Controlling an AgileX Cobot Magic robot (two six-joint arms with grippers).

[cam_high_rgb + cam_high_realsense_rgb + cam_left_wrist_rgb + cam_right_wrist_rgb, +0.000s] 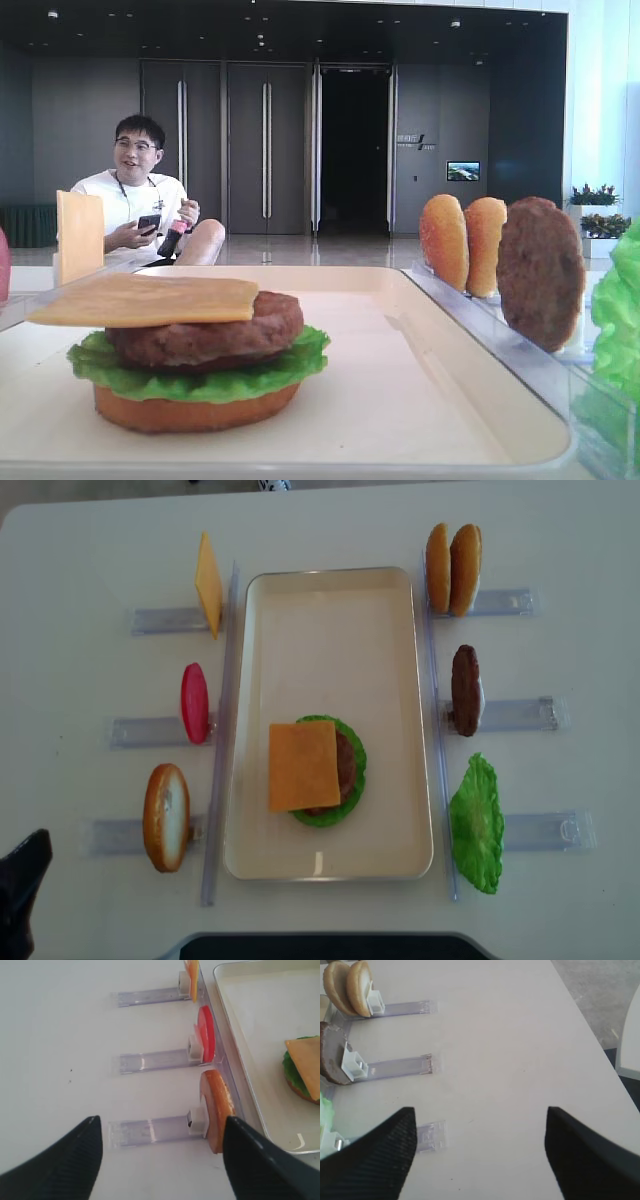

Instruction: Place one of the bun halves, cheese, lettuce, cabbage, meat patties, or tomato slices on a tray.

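Cheese: thin square yellow-orange slice (pixel 304 765) lies flat atop the stack, corner overhanging twd the left; seen low in the front view (pixel 145 300).
Stack: under the cheese a dark brown grainy round patty (pixel 205 335), then bright green frilly lettuce leaf (pixel 200 372), then a golden-orange bun half (pixel 195 410) at the bottom.
Tray: large cream-white rectangular tray w/ rounded corners, low rim (pixel 330 580); stack sits in its nearer half, roughly centred side to side.
Left racks: clear plastic holders on the white desk (pixel 70 680) hold, upright on edge, a spare cheese slice (pixel 207 585), a red tomato slice (pixel 194 702) and a bun half (pixel 166 817), all just beside the tray's left rim.
Right racks: two bun halves (pixel 452 568) side by side, a brown patty (pixel 465 690) on edge, a green lettuce leaf (pixel 476 823).
Left end effector: black fingers spread wide (pixel 160 1160), nothing btwn them, hovering over the desk near the left bun half.
Right end effector: black fingers wide apart (pixel 480 1152), holding nothing, above bare desk by the right racks.
Background: man in white T-shirt (pixel 135 195) seated, phone in hand.
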